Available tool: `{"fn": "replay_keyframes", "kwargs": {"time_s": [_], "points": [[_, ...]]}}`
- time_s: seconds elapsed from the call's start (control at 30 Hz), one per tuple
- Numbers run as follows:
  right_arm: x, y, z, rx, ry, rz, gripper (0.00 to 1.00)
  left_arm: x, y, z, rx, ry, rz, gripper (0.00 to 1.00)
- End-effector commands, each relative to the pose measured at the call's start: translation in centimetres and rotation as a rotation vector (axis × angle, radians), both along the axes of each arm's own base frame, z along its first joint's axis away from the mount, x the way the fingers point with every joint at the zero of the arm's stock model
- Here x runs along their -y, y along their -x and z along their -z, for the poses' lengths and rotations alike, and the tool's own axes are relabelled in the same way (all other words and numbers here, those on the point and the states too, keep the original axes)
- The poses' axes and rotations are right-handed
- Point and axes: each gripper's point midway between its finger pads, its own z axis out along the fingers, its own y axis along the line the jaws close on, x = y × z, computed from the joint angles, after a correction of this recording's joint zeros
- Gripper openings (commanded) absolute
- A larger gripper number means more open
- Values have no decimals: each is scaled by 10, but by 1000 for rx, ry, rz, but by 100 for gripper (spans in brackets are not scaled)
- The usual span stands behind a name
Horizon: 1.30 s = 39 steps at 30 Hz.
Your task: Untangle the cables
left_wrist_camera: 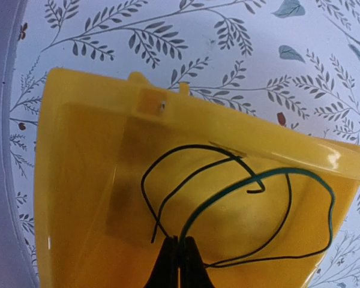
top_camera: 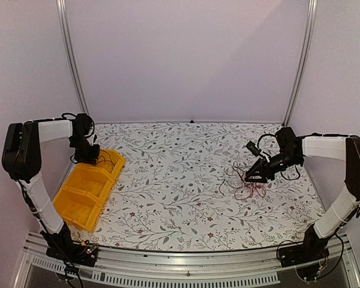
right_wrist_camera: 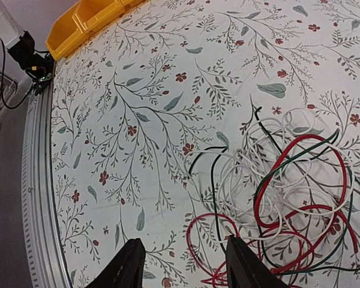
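Floral tablecloth point(top_camera: 180, 198) under both arms. I've got my left gripper point(left_wrist_camera: 179, 255) pinched shut on a green cable point(left_wrist_camera: 294, 170) that loops inside the yellow bin point(left_wrist_camera: 78, 180). My right gripper point(right_wrist_camera: 183, 258) hangs with fingers spread above the tangled cables point(right_wrist_camera: 300, 180), red, white, black and green, on the cloth's right side.

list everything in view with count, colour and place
bin: one, yellow, three compartments, left side of table
black cable: one, looped in the bin's far compartment
green cable: one, in the same compartment, one end at the left gripper
tangle: several cables, red, white, black and green, right side of table
table: one, white floral cover, under everything
left gripper: one, black, shut on green cable, over the bin
right gripper: one, black, open, over the tangle's edge
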Motion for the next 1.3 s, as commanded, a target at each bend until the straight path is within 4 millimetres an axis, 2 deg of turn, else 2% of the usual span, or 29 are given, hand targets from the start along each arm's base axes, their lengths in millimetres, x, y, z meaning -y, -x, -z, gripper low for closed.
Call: {"fn": "replay_keyframes", "kwargs": {"time_s": [0.0,0.17,0.23,0.37,0.43,0.5,0.63,0.7,0.8,0.93,1.03,1.07,1.13,1.27], "points": [[1,-4,-4,17,8,-3,50,-1,-8,1,-2,-7,11,0],[2,-6,0,18,25,2,50,3,-11,1,-13,2,17,1],[3,-7,1,21,30,6,50,2,-8,-9,-9,-27,8,13],[4,-11,-1,42,41,18,49,0,7,-52,58,-70,-6,36],[5,-18,-9,89,42,41,49,-7,17,-69,89,-104,-25,46],[6,-25,-27,167,34,68,49,-16,25,-83,128,-142,-55,51],[13,-41,-60,268,70,124,50,-12,34,-108,214,-126,-71,53],[17,-48,-70,286,95,150,50,9,29,-127,310,-94,6,51],[22,-58,-78,301,123,194,50,76,32,-156,499,-23,231,50],[26,-59,-66,270,156,208,50,162,56,-196,792,139,458,49],[27,-62,-54,240,185,185,49,207,76,-214,975,331,552,50],[25,-63,-46,199,190,174,49,216,80,-213,998,380,563,51],[20,-70,-44,158,177,159,49,233,80,-200,975,453,558,51],[10,-69,-38,133,141,135,49,288,79,-157,802,544,671,46]]}}
